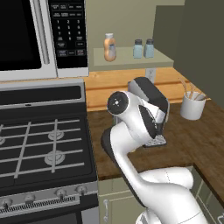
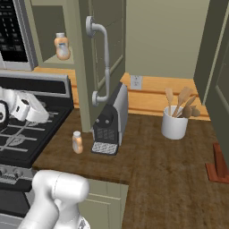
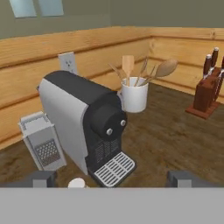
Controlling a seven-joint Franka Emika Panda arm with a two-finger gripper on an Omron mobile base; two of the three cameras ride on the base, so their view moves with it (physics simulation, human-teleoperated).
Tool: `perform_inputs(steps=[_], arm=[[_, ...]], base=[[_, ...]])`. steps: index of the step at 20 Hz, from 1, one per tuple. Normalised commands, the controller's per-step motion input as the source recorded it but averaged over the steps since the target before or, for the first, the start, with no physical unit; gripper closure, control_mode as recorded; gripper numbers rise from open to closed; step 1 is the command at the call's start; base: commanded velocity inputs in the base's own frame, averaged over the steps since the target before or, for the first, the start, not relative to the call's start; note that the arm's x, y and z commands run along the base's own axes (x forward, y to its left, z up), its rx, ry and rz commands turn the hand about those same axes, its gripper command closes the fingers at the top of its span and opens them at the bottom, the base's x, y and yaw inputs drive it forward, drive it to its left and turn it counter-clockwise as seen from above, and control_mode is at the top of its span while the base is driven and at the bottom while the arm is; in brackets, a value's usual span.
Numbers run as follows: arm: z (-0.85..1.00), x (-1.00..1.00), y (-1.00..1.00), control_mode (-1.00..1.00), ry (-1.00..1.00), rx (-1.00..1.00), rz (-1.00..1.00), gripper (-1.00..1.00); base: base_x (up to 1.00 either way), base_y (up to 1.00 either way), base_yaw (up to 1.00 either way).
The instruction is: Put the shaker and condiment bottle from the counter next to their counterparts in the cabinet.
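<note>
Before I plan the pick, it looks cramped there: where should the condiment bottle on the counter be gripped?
Probably take the condiment bottle by its slim body just under the cream cap, coming from the front edge of the counter. It stands upright, clear on the stove side, with the coffee machine close on the other.

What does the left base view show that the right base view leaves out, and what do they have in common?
Left base view adds: two pale blue shakers side by side on the cabinet shelf, and the microwave door.
Right base view adds: a condiment bottle standing on the counter left of the coffee machine, the open cabinet door, and a knife block.
Both share: the orange bottle on the shelf, the stove and the utensil crock.
</note>
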Motion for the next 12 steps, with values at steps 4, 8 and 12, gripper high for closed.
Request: perform_inputs(steps=[4, 8, 12], arm=[[-0.65, -0.22, 0.32, -1.00, 0.06, -0.02, -0.02, -1.00], [-0.79, -0.02, 0.27, -1.00, 0.08, 0.00, -0.09, -1.00], [-0.60, 0.20, 0.06, -1.00, 0.11, 0.00, -0.06, -1.00]], base=[[0.00, 0.00, 0.00], [0.00, 0.00, 0.00], [0.00, 0.00, 0.00]])
